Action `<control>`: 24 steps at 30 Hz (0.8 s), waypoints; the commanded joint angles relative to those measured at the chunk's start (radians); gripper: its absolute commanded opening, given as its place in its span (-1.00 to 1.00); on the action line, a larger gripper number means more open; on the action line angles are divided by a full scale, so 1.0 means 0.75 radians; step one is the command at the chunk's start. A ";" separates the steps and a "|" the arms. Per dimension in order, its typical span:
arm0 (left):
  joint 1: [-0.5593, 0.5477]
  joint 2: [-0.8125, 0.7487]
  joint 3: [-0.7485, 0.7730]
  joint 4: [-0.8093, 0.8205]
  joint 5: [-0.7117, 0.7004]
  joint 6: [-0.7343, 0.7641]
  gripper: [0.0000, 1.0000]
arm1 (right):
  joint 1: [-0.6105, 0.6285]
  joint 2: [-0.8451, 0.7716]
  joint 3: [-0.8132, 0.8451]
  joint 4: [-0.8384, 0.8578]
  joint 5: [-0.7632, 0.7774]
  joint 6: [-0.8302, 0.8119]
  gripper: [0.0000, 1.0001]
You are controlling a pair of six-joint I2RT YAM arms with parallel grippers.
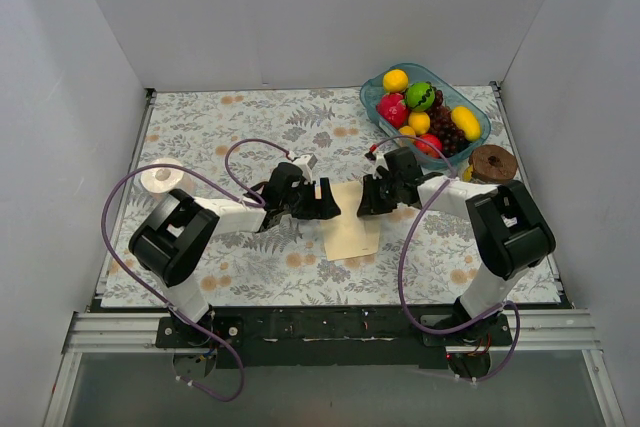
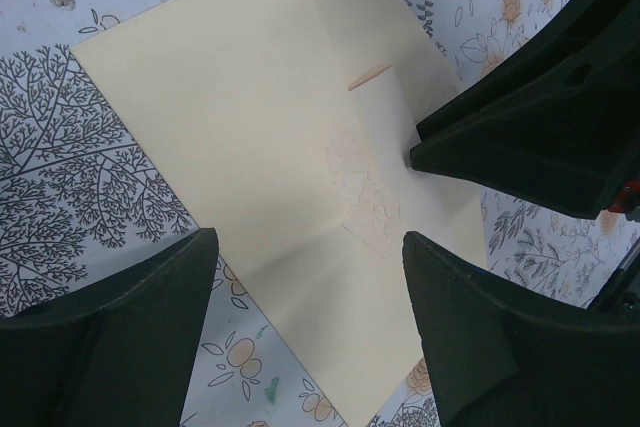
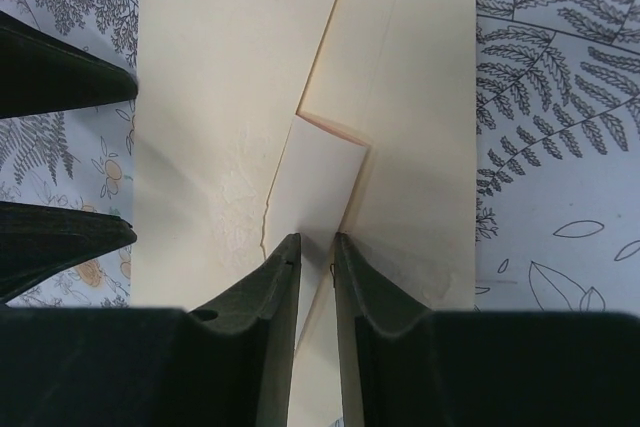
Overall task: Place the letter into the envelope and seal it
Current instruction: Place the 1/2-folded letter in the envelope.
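Note:
The cream-yellow envelope (image 1: 352, 232) (image 2: 250, 127) (image 3: 210, 97) lies flat on the floral cloth at the table's centre. Of the letter only a thin salmon edge (image 3: 335, 127) (image 2: 370, 74) shows, at a paler paper fold on the envelope's middle. My left gripper (image 1: 328, 209) (image 2: 310, 237) hangs wide open over the envelope's left part, with nothing between its fingers. My right gripper (image 1: 362, 205) (image 3: 315, 240) comes in from the right. Its jaws stand only slightly apart, tips down on the envelope at that pale fold, and no grip shows.
A teal bowl (image 1: 372, 97) of toy fruit stands at the back right, a brown ring-shaped object (image 1: 492, 162) just in front of it. A white tape roll (image 1: 160, 180) lies at the left. White walls close in three sides.

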 commanded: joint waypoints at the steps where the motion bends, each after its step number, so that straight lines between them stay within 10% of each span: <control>1: 0.000 0.028 0.020 -0.066 0.036 0.021 0.47 | 0.021 0.023 0.053 0.018 -0.042 -0.019 -0.46; 24: -0.002 -0.002 -0.005 -0.063 0.030 -0.002 0.46 | 0.042 0.009 0.084 -0.014 -0.010 0.006 -0.46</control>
